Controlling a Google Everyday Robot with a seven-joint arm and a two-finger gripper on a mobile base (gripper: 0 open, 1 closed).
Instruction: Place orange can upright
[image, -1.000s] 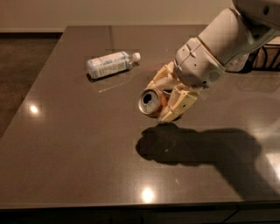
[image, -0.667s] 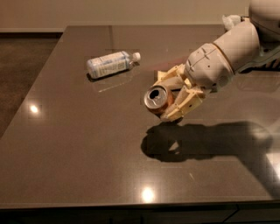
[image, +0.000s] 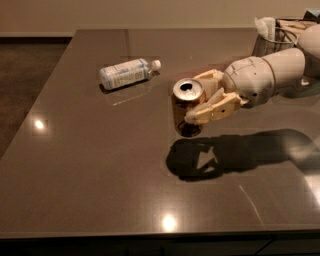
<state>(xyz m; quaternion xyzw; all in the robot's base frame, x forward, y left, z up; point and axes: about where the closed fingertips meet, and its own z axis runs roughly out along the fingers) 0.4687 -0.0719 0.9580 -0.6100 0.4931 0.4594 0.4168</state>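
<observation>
Camera view: the robot's gripper (image: 198, 98) reaches in from the right over a dark, glossy surface (image: 90, 170), its cream-coloured jaws clamped on the orange can (image: 182, 109). One jaw lies across the can's near side and the other behind its upper edge. The can sits between the jaws close to upright, its silver top and pull-tab opening tipped slightly toward the camera. Its base hangs well clear of the surface. Below the jaws and a little nearer the camera, a dark shadow (image: 200, 160) of can and arm spreads across the surface. To the left of the jaws and farther back, well apart from the can, a clear plastic bottle (image: 125, 73) with a white cap lies on its side. Behind the jaws, beyond the pale arm (image: 260, 80), a wire basket (image: 274, 42) holding white paper stands at the surface's far right corner.
</observation>
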